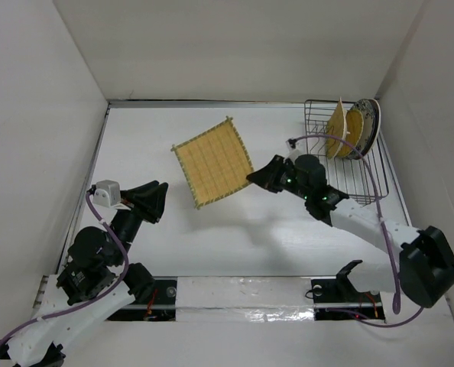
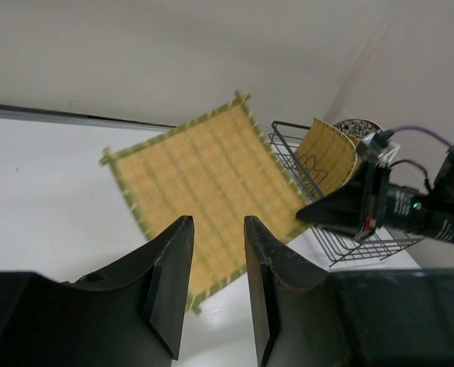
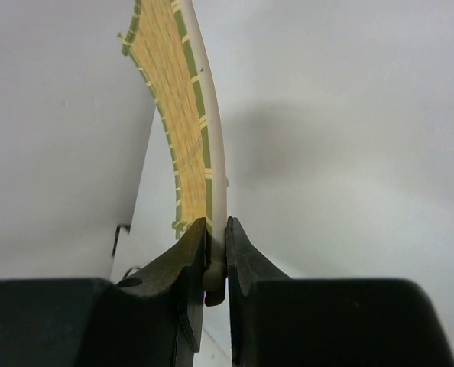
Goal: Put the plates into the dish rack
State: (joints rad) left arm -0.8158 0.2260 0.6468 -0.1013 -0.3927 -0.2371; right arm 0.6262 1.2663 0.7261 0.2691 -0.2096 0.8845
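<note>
I count two square mats (image 1: 212,162), one held off table by right gripper (image 3: 215,229), jaws clamped on its edge. Left gripper (image 2: 217,229) empty, jaws apart. One dish rack (image 1: 364,183), far right, holds one square bamboo mat, one round bamboo disc and one patterned plate (image 1: 371,121) that I can make out, all upright.

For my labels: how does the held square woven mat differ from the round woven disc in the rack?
The square woven mat has straight sides and corners; the round woven disc has a curved rim. The right hand pinches the mat's edge outside the dish rack; the disc stands on edge inside it. The mat looks larger. Both are yellow and woven.
</note>
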